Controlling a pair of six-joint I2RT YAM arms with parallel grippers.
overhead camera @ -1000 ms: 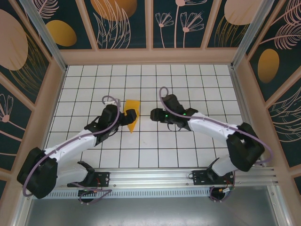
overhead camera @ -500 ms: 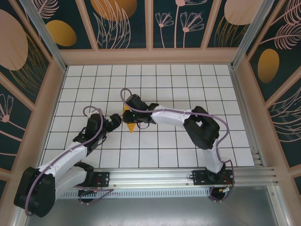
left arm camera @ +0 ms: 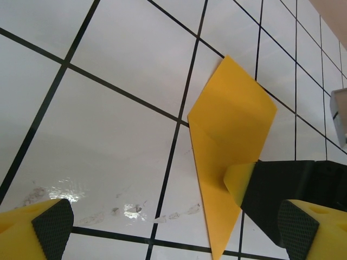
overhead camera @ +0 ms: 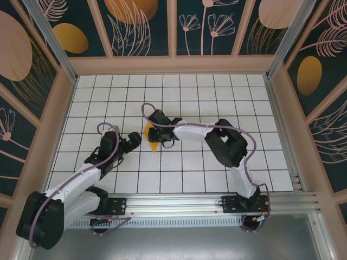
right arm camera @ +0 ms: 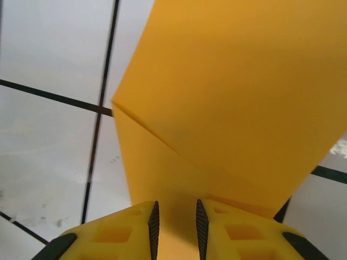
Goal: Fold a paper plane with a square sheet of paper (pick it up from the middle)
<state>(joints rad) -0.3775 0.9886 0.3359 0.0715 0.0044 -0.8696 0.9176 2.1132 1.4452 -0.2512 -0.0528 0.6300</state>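
though floral walls (overhead camera: 206, 27) surround it, the table (overhead camera: 217, 92) gleams.

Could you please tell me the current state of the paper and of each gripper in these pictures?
paper plane: partly folded, creased, pointed, lying on the table.
left gripper: open, holding nothing.
right gripper: part open over the paper plane, not yet gripping it.

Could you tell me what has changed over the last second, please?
The right gripper swung left across the table and partly closed over the folded orange paper. The left gripper, open, backed away from the paper toward its own side. The paper itself lies in about the same spot.
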